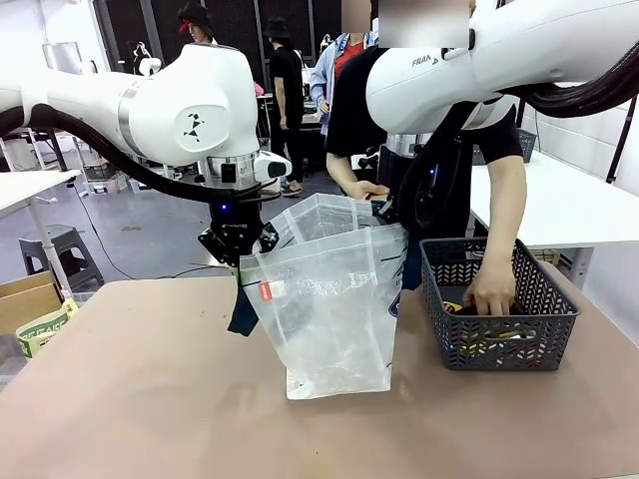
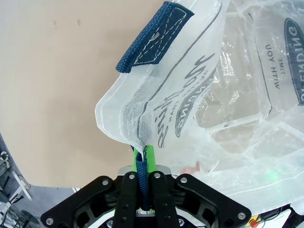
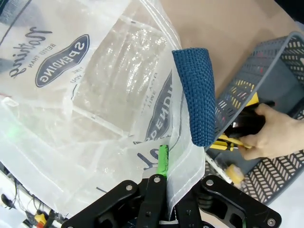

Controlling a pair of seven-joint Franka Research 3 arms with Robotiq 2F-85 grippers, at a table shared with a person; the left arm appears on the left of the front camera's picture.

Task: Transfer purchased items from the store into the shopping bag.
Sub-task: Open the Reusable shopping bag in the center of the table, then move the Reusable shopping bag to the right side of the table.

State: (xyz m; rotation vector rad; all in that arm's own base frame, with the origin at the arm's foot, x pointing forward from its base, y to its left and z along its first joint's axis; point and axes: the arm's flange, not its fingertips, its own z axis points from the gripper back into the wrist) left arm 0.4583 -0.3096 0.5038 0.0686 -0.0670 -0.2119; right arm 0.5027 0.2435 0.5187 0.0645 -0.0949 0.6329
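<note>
**Bag's held open, first item about to come over**

The shopping bag point(image 1: 334, 309) stands dead centre on the table point(image 1: 140, 399), bottom on the surface and mouth up. It looks empty to me, just clear plastic. My left gripper point(image 2: 144, 156) is clamped tight on the rim at about 10 o'clock of the mouth, with the navy strap point(image 2: 152, 38) pinched between the green pads. My right gripper point(image 3: 164, 161) is shut on the rim on the opposite side, roughly 2 o'clock, with that side's strap flopped over next to it.

The basket point(image 1: 499, 344) sits at 3 o'clock of the bag, just beside it. The person's hand point(image 1: 491, 291) is down inside it on a yellow and black item point(image 3: 228, 142). I can't tell what it is.

So I reckon my job here is bag holder. I'd hold the two pinches far enough apart that the mouth gapes properly, but not so far that the thin plastic pulls out of the pads. I'd lean the opening a touch toward 3 o'clock so the hand has a short drop. I'd also leave the bottom on the table, so the weight lands there and not on my grip.
</note>
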